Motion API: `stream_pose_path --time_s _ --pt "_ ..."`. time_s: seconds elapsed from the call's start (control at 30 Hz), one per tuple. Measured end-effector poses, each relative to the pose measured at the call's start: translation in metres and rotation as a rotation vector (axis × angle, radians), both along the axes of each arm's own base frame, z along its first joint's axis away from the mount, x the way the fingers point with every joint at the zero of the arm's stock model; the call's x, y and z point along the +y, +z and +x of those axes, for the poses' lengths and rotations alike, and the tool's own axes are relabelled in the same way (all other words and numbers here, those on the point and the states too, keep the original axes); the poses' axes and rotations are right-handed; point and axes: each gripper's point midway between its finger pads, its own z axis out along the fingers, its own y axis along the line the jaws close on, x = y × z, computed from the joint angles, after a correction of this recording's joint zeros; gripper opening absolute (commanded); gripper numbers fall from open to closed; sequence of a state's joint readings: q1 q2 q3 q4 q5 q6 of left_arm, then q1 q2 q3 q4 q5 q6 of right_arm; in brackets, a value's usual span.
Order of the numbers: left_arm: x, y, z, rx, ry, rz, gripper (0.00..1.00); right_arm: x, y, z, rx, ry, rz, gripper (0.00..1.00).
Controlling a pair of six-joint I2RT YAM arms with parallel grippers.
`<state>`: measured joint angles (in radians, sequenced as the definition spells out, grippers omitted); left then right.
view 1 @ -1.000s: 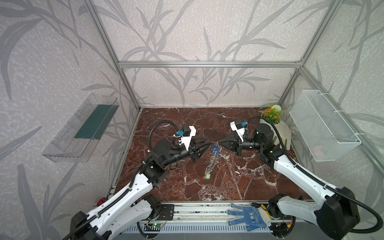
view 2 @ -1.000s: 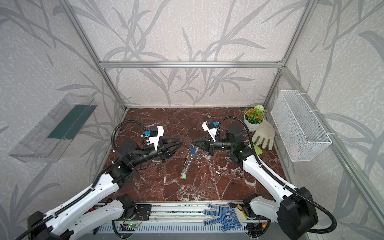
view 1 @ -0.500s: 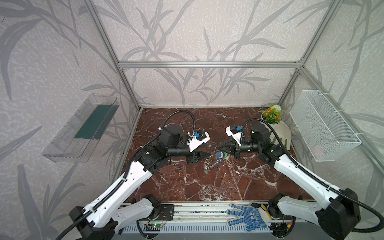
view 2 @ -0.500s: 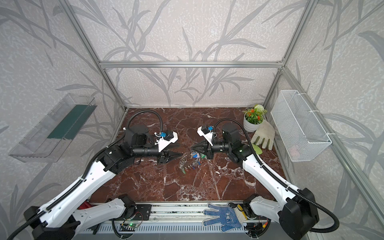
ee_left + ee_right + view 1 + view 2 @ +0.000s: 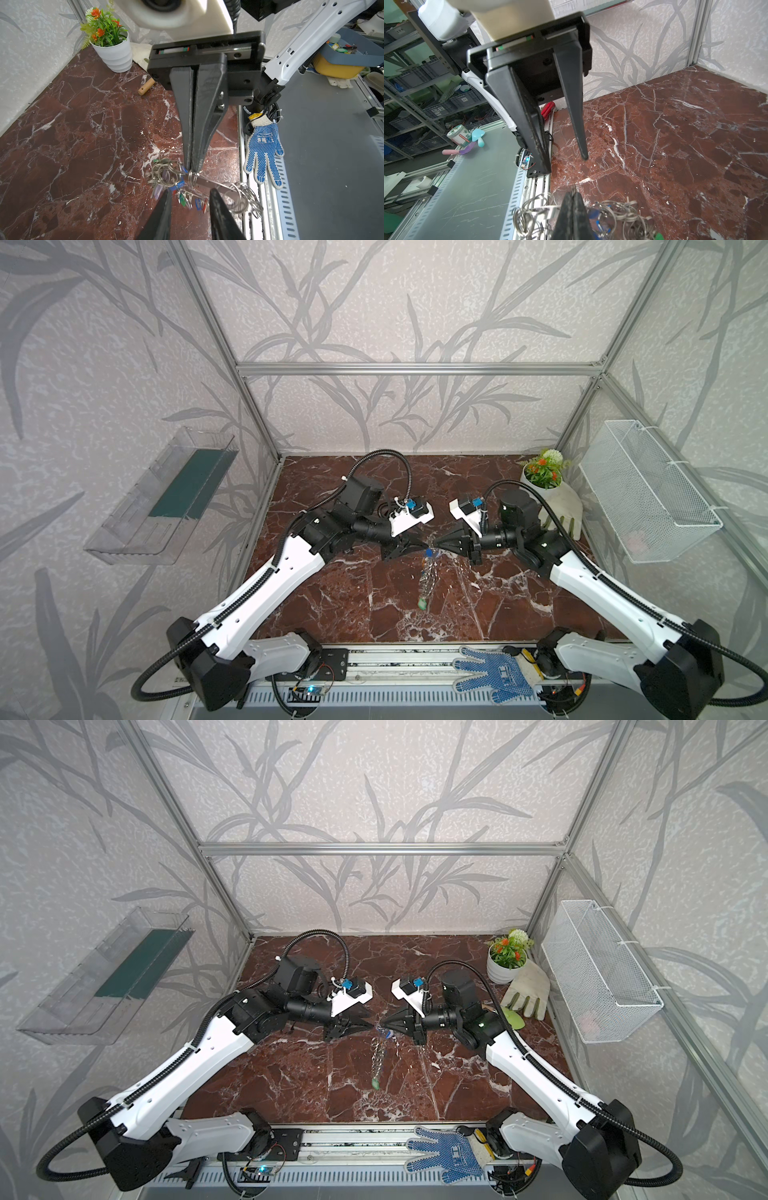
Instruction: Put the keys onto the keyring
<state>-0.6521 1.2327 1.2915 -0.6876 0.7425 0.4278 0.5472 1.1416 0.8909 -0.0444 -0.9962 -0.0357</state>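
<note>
Keyring (image 5: 428, 577) dangles above red marble tabletop (image 5: 353, 605).

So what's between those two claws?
The keyring with its keys, pinched by the right gripper, just ahead of the left gripper; the left wrist view shows it.

The right tool (image 5: 192, 168) pinches the keyring (image 5: 216, 186); keys (image 5: 182, 200) dangle beside the parted left tool (image 5: 190, 190)

Your left gripper (image 5: 423, 548) and your right gripper (image 5: 436, 546) point at each other, tips very close. The left one's jaws stand a little apart. The right one's jaws are squeezed tight together.
</note>
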Motion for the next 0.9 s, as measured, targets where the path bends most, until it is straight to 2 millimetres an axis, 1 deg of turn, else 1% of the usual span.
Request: stream_pose_path --time_s 0.27,0.43,0.53,0.63,0.87,0.9 --pt "-0.008 -0.008 0.001 0.057 -0.033 0.010 0.22 0.000 0.001 0.000 -0.001 0.003 0.005 0.00" --pt "-0.010 -0.009 0.002 0.072 -0.042 0.009 0.18 0.001 0.004 -0.001 -0.005 0.009 0.013 0.00" --pt "-0.012 -0.010 0.000 0.087 -0.051 0.007 0.12 0.001 0.004 -0.001 -0.003 0.012 0.015 0.00" --pt "-0.013 -0.012 -0.001 0.095 -0.055 0.009 0.00 0.001 0.005 -0.002 -0.002 0.017 0.019 0.00" --pt "-0.014 -0.011 0.000 0.125 -0.038 -0.001 0.00 0.001 0.005 -0.002 0.002 0.014 0.019 0.00" --pt "-0.014 -0.010 0.001 0.126 -0.021 -0.012 0.00 0.001 0.005 0.000 0.002 0.006 0.019 0.10"
